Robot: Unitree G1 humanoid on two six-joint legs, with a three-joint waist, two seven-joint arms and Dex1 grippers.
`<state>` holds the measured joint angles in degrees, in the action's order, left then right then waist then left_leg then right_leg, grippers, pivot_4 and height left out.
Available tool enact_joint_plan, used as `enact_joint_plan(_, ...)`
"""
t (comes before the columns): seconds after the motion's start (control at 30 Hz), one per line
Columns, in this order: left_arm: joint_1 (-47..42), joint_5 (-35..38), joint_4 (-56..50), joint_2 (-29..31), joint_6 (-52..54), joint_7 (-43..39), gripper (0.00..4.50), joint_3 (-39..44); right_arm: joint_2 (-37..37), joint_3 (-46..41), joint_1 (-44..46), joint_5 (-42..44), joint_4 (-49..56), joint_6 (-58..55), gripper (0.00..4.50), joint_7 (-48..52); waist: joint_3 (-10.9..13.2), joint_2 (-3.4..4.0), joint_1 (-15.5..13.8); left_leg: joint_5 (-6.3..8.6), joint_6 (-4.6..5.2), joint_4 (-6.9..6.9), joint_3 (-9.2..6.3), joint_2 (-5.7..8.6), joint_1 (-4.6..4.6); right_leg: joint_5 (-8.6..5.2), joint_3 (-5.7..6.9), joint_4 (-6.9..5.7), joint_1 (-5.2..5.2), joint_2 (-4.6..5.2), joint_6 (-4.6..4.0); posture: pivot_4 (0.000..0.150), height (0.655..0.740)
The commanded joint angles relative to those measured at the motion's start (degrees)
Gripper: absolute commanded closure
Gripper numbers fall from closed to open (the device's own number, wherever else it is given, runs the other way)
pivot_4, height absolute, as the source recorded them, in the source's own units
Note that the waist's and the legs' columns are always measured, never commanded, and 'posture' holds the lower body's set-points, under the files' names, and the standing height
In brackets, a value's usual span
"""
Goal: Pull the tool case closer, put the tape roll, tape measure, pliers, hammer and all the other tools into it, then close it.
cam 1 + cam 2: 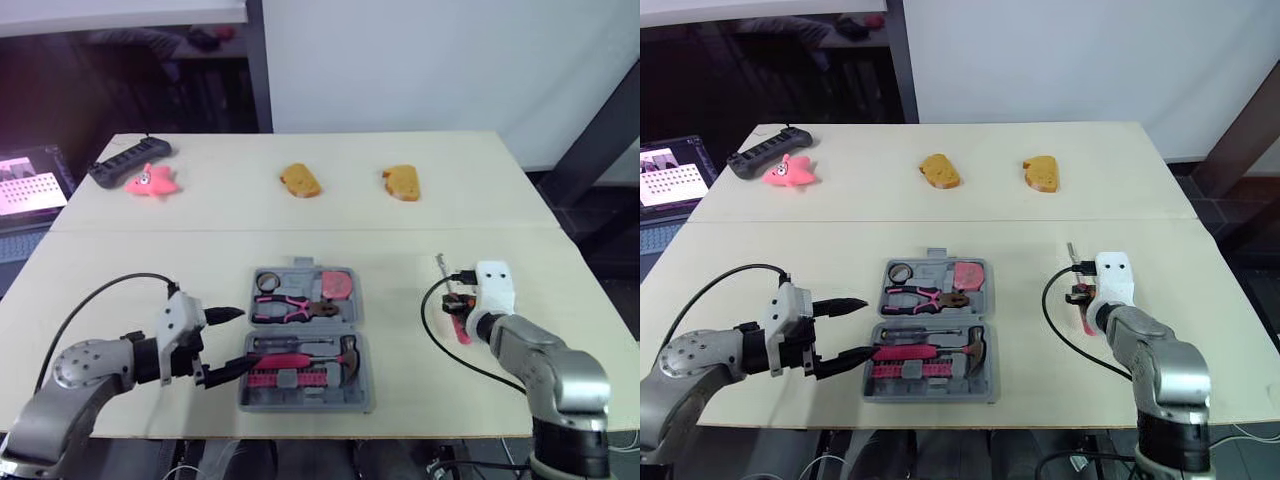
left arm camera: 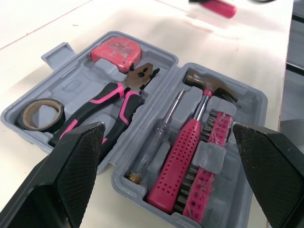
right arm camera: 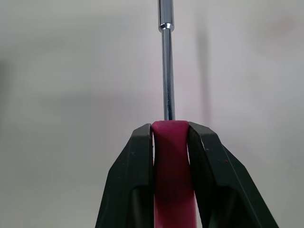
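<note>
The grey tool case (image 1: pixel 300 400) lies open near the table's front edge. It holds the tape roll (image 2: pixel 42 114), the pink tape measure (image 2: pixel 115 49), the pink-and-black pliers (image 2: pixel 118 97), the pink-handled hammer (image 2: pixel 190 142), a thin tester screwdriver (image 2: pixel 159 137) and a strip of bits (image 2: pixel 209 161). My left gripper (image 1: pixel 238 342) stands open just left of the case, its fingers pointing at the case's left edge. To the right of the case, my right gripper (image 3: pixel 171 128) is shut on the pink handle of a screwdriver (image 1: pixel 460 328), low over the table; its metal shaft (image 3: pixel 166 61) points away from me.
Two orange-brown bread-like pieces (image 1: pixel 300 181) (image 1: pixel 401 183) lie at the back of the table. A pink star toy (image 1: pixel 152 181) and a black power strip (image 1: pixel 130 160) are at the back left. A laptop (image 1: pixel 30 185) sits off the table's left side.
</note>
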<state>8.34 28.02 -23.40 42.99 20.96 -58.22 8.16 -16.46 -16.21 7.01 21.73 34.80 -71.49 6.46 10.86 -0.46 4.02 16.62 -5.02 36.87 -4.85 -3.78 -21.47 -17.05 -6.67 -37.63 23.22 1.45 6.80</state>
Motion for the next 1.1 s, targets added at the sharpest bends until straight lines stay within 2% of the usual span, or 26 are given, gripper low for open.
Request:
enact_joint_plan(0.03,0.1,0.3,-0.3,0.2,-0.9,-0.7,0.00,0.1,8.7,3.2,-1.7,1.1,9.0,-5.9,3.96,-5.1,0.0,-0.01,0.0,0.00,0.00,-0.04,-0.02,-0.02,0.02,0.00,0.00,-0.01,0.02,-0.03,-0.01,0.150,0.7400)
enact_joint_plan(0.1,0.1,0.5,0.0,0.1,-1.1,-0.9,0.00,0.0,13.1,4.7,-3.5,-0.4,10.4,-6.1,3.96,-7.7,0.0,0.00,0.0,0.00,0.00,-0.04,-0.03,-0.02,0.00,-0.01,0.00,-0.05,0.07,-0.03,-0.03,0.150,0.7400)
enact_joint_plan(0.2,-0.1,0.3,0.2,0.2,-1.1,-1.0,0.00,-0.2,15.4,8.1,-7.2,-2.8,11.7,-6.7,3.96,-10.5,0.0,-0.01,-0.3,-0.03,-0.05,-0.04,0.01,0.03,-0.09,-0.12,-0.01,-0.02,0.10,0.07,-0.20,0.150,0.7400)
enact_joint_plan(0.43,1.1,0.8,0.0,0.9,-1.7,-2.9,0.00,0.0,16.8,10.1,-14.0,-5.4,12.7,-6.8,3.96,-12.4,0.0,-0.02,0.1,-0.05,-0.09,-0.06,0.02,0.01,-0.08,-0.12,-0.01,0.05,0.12,0.06,-0.23,0.150,0.7400)
enact_joint_plan(0.67,1.3,0.3,-0.2,1.6,-2.7,-4.3,0.00,0.5,17.0,11.0,-17.9,-7.8,5.8,0.2,3.96,-11.9,-0.1,-0.21,0.0,-0.05,-0.09,-0.16,0.03,0.00,-0.05,-0.13,-0.01,0.06,0.13,0.05,-0.24,0.150,0.7400)
enact_joint_plan(0.73,1.4,0.8,-0.7,1.6,-3.0,-4.5,0.00,0.8,17.1,10.8,-18.7,-7.5,5.6,1.4,2.91,-11.1,-0.2,-0.32,0.0,-0.05,-0.09,-0.16,0.03,0.00,-0.02,-0.13,-0.01,0.06,0.11,0.05,-0.25,0.150,0.7400)
enact_joint_plan(0.77,1.3,1.1,-0.9,1.4,-3.3,-4.4,0.00,1.0,17.3,10.5,-19.0,-7.2,6.2,2.1,2.63,-10.8,-0.2,-0.34,0.0,-0.05,-0.09,-0.16,0.03,0.00,-0.02,-0.13,-0.01,0.06,0.11,0.05,-0.25,0.150,0.7400)
enact_joint_plan(0.83,1.3,0.9,-0.9,0.9,-4.8,-4.2,0.00,1.5,17.3,9.1,-18.9,-6.1,8.2,1.7,1.66,-9.7,-0.2,-0.35,0.0,-0.05,-0.09,-0.16,0.03,0.00,-0.03,-0.13,-0.02,0.06,0.10,0.05,-0.25,0.150,0.7400)
enact_joint_plan(0.93,1.9,0.5,0.3,0.2,-8.3,-4.4,0.00,2.9,13.4,4.9,-15.6,-2.7,14.3,-3.5,0.16,-5.4,-0.2,-0.31,-0.2,-0.05,-0.10,-0.16,0.03,0.01,-0.06,-0.13,-0.01,0.07,0.10,0.08,-0.25,0.150,0.7400)
enact_joint_plan(1.03,1.9,2.0,2.1,-0.4,-11.1,-5.5,0.00,5.3,4.3,-1.6,-7.5,2.7,18.9,-12.3,0.07,2.5,-0.1,-0.20,0.0,-0.05,-0.10,-0.13,0.11,0.03,-0.07,-0.13,-0.08,0.11,0.11,0.10,-0.24,0.150,0.7400)
enact_joint_plan(1.1,2.1,3.7,2.9,0.4,-11.5,-8.0,0.00,6.5,-2.9,-5.0,-1.3,6.5,18.1,-17.4,0.07,8.5,-0.1,-0.23,0.0,-0.05,-0.10,-0.13,0.13,0.02,-0.05,-0.10,-0.10,0.11,0.13,0.06,-0.26,0.150,0.7400)
